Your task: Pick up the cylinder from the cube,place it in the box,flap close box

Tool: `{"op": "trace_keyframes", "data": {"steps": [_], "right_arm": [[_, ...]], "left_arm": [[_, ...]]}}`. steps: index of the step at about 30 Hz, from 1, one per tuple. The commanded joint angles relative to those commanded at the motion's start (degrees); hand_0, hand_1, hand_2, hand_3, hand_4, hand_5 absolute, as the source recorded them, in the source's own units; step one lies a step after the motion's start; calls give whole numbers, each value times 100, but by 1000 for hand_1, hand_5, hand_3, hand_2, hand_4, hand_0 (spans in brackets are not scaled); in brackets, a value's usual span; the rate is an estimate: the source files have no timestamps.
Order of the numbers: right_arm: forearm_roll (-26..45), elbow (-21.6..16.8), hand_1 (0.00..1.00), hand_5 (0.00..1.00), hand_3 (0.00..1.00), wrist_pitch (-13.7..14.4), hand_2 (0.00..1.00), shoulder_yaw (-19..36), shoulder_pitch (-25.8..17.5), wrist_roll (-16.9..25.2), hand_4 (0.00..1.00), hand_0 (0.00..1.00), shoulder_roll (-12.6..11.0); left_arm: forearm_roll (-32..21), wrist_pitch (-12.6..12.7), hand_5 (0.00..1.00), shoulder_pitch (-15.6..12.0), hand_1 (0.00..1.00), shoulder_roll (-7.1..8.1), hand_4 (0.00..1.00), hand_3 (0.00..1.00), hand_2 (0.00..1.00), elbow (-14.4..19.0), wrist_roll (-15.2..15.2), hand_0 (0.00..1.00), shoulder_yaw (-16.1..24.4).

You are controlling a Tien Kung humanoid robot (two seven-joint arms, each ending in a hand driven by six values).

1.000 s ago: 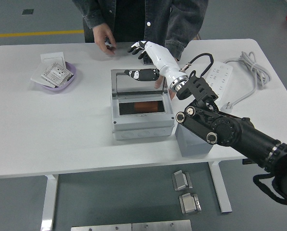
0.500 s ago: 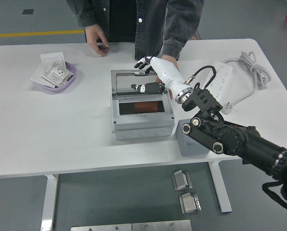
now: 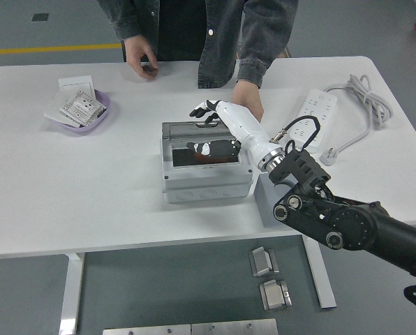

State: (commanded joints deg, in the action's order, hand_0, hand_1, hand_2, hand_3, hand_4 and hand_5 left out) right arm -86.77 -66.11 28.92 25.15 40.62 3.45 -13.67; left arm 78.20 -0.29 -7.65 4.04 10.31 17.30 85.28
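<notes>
Head view shows the right hand (image 3: pixel 209 118) reaching in from the lower right over the grey box (image 3: pixel 206 164) that sits at the middle of the white table (image 3: pixel 89 181). Its white forearm crosses the box's right rear corner, and the fingers (image 3: pixel 199 109) are spread and relaxed above the box's far edge, with nothing in them. One dark digit, which looks like the thumb, hangs over the box; the clear flap is still open. Through the opening a dark reddish patch shows inside the box, and I cannot tell if that is the cylinder. Just to the right of the box stands a grey cube (image 3: pixel 269 202), partly hidden by the black arm.

A person stands at the far side. One of their hands (image 3: pixel 142 57) rests curled on the table's far edge, and the other (image 3: pixel 250 102) hangs just behind the robot's wrist near the box's far right corner.

At the left sits a purple dish (image 3: pixel 96 115) holding small white packets. At the right lies a white power strip (image 3: pixel 318 115) with its coiled cable
</notes>
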Motion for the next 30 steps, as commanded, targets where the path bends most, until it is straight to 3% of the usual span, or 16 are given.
{"op": "trace_keyframes", "data": {"steps": [8, 17, 23, 30], "right_arm": [[17, -670, 593, 322, 659, 125, 700, 61, -431, -10, 913, 638, -321], [19, -685, 596, 343, 661, 112, 700, 252, -620, -17, 901, 636, -357], [-133, -754, 601, 346, 663, 96, 702, 712, -943, -19, 900, 636, -439], [-518, -1205, 597, 349, 660, 104, 701, 1597, -1692, -21, 901, 637, -623]], "left_arm": [[-37, 2, 320, -13, 644, -35, 687, 657, 528, 0, -12, 649, -9], [0, 0, 319, -14, 644, -44, 687, 655, 527, 0, -12, 649, 20], [72, 3, 319, -27, 643, -55, 686, 654, 527, 0, 27, 649, 93], [152, 12, 317, -79, 643, -58, 686, 655, 527, 0, 86, 649, 190]]}}
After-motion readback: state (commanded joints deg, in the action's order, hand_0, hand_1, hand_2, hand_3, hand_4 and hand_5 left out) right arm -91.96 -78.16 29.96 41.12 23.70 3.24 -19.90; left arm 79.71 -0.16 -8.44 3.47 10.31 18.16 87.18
